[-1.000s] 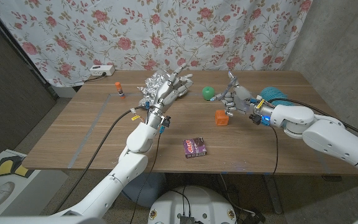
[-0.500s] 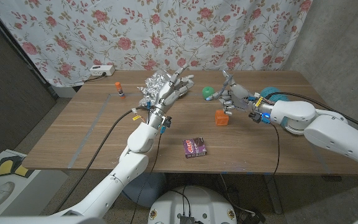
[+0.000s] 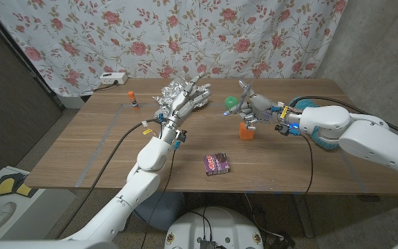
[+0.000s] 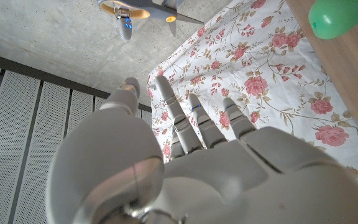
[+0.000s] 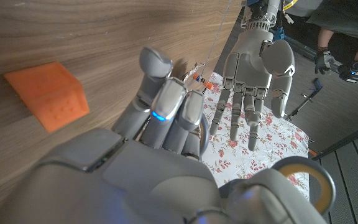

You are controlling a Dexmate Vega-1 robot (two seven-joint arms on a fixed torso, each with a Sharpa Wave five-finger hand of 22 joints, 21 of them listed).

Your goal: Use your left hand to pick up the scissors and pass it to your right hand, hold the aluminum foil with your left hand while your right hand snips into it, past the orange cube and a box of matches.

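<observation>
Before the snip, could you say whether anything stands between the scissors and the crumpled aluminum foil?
A small green ball lies between the metal scissors in the right hand and the crumpled aluminum foil; the orange cube sits aside, nearer the robot.

Head view overlooks the table (image 3: 116, 149); the left wrist view faces upward, the right one sideways, sharing floral curtain (image 4: 272, 81).

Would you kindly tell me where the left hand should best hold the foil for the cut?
Probably from above, closing down on the crumpled middle of the foil, where the left hand hangs with fingers spread. The foil is a loose, low heap with no firm edge, so a top clamp should steady it. Leave the side facing the right hand and its scissors free.
</observation>
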